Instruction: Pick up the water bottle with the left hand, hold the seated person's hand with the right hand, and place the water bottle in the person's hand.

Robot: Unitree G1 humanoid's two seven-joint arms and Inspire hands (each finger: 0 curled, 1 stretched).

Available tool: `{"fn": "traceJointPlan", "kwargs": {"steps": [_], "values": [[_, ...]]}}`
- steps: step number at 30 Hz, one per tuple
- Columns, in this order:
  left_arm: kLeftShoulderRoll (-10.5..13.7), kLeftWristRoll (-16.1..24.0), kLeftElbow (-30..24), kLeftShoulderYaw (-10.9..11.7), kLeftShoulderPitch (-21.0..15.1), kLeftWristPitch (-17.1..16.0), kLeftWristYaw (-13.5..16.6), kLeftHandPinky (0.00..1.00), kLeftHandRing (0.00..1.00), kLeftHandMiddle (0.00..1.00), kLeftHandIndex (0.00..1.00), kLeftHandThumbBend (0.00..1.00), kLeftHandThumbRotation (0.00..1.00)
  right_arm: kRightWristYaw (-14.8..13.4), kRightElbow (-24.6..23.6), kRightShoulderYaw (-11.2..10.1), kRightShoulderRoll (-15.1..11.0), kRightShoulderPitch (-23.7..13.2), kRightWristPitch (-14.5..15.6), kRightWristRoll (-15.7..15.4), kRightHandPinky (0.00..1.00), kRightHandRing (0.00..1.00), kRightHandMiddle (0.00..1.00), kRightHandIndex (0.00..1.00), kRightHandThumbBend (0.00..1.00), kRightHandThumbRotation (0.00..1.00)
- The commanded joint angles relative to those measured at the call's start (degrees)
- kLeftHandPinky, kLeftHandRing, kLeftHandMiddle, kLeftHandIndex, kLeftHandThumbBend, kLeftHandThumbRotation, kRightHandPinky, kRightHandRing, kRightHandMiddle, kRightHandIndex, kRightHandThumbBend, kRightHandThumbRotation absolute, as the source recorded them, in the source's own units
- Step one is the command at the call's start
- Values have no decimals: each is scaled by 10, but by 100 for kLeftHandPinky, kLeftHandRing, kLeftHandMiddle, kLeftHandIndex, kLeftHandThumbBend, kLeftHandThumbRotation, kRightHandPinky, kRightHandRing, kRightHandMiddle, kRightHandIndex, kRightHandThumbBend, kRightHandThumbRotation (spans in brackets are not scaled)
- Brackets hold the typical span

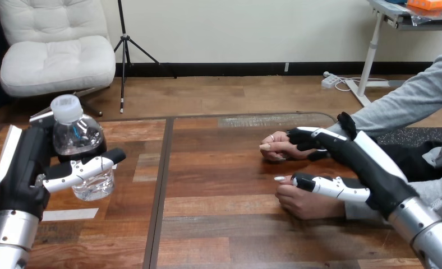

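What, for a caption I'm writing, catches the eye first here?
At the view's left, the robot's left hand has its fingers curled round a clear water bottle. At the right, its right hand lies over the person's hands on the wooden table; it is open and grips neither.
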Motion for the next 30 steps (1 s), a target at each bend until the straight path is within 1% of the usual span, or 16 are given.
{"fn": "traceJointPlan", "kwargs": {"steps": [1, 12, 17, 22, 26, 30], "values": [[0, -10, -53, -4, -14, -4, -5, 30, 35, 39, 41, 69, 0, -27, 22, -2, -22, -66, -25, -18, 73, 81, 83, 83, 90, 72], [-1, -28, -73, 0, -6, -6, -26, 29, 34, 39, 40, 69, 0, -47, 67, 3, -43, -93, -31, -44, 71, 79, 82, 83, 87, 70], [0, -29, -78, 2, -4, -11, -30, 29, 35, 39, 40, 68, 0, -57, 95, 5, -51, -104, -44, -52, 71, 79, 82, 83, 84, 68], [-3, -35, -90, 2, 1, -6, -31, 29, 34, 39, 40, 69, 0, -69, 126, 9, -60, -117, -45, -66, 71, 79, 82, 83, 82, 66], [-4, -39, -94, 3, 2, -4, -34, 28, 34, 39, 40, 69, 0, -78, 147, 11, -63, -124, -51, -72, 71, 79, 82, 83, 82, 66], [-4, -41, -91, 4, 2, -6, -36, 28, 34, 38, 40, 68, 0, -83, 164, 15, -67, -132, -50, -77, 71, 80, 82, 83, 81, 65]]}}
